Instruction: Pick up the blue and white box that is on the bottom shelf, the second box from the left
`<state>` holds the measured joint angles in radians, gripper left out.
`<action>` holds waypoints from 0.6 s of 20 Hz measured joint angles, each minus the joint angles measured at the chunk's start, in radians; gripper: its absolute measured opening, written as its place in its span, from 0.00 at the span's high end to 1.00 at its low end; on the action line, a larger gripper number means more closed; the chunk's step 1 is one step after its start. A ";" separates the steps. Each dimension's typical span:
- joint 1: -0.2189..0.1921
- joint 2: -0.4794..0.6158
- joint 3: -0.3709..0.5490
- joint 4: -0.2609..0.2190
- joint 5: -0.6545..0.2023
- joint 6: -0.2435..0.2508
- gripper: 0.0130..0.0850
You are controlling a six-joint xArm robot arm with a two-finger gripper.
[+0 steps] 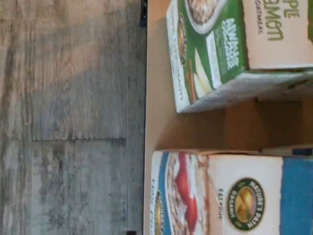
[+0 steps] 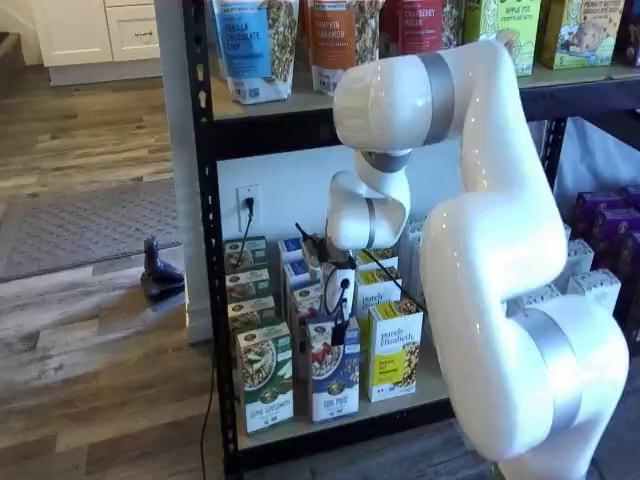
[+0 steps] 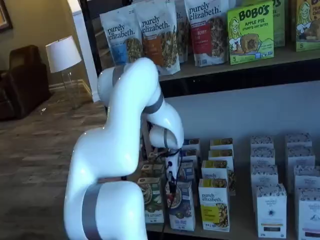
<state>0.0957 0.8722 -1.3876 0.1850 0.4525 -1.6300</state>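
The blue and white box (image 2: 333, 382) is seen standing upright at the front of the bottom shelf (image 2: 420, 398), just in front of the hand (image 2: 341, 322), with a green and white carton (image 2: 266, 377) just beside it on one flank and a yellow carton (image 2: 394, 350) on the other. The hand is shown hanging with its fingertips below the box's top edge in both shelf views; its black fingers are viewed side-on, so no gap can be made out there, but they are understood to be spread as wide as they go, and nothing is held between them. In the wrist view the box's berry-bowl face (image 1: 230, 193) and the neighbouring green carton are seen with a strip of bare shelf between them. The box is judged to be a light, stiff cardboard carton with a smooth printed skin that could slip under a weak pinch and dent under a hard one. A hold across the narrow sides, near the top where the folded flaps stiffen the walls, is judged the soundest; the gaps on either side look just enough for the fingers to be lowered in.
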 joint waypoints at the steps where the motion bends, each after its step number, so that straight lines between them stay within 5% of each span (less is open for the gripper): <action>1: -0.002 0.011 -0.017 -0.005 0.007 0.003 0.00; 12: -0.002 0.136 -0.173 -0.144 0.062 0.124 0.00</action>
<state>0.0939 1.0081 -1.5610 0.0414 0.5146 -1.5058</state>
